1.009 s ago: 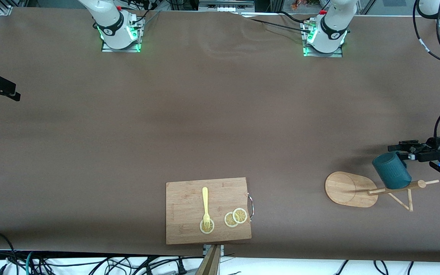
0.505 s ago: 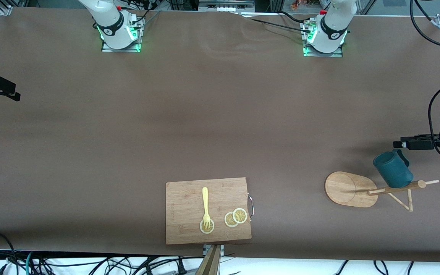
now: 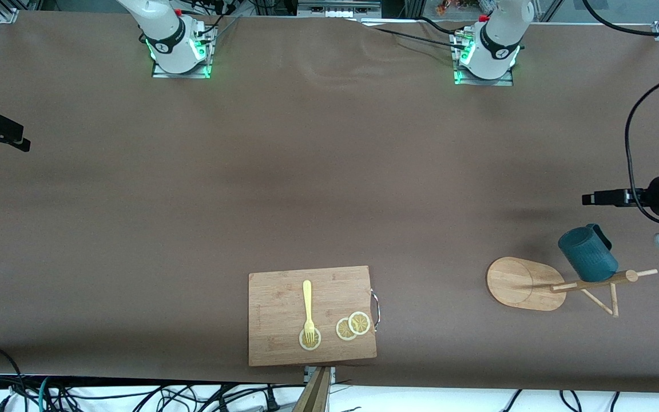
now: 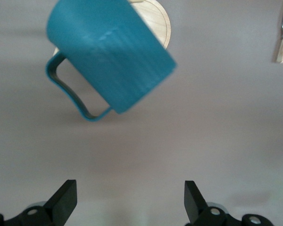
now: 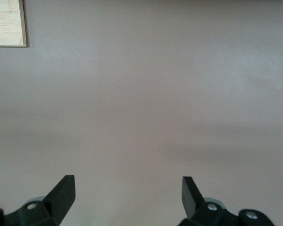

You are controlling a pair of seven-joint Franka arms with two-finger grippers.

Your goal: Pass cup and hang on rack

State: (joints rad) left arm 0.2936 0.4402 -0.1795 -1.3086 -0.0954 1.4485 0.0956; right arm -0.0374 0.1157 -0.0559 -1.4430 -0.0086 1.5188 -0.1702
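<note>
cup (image 3: 587,254) hung on rack (image 3: 587,284) peg near table edge; both pincers spread, empty: left pincer (image 4: 130,200) near cup, right pincer (image 5: 128,195) waiting; risk: slides off, topples rack

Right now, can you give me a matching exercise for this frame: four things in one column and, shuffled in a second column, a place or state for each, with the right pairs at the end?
Things:
1. teal mug
2. yellow fork
3. left gripper
4. bamboo mug rack

Places or states:
A. lying on the cutting board, tines on a lemon slice
B. open, holding nothing, over bare table by the mug
C. hanging on a peg
D. standing at the left arm's end of the table

Pairs: 1-C, 2-A, 3-B, 4-D
</note>
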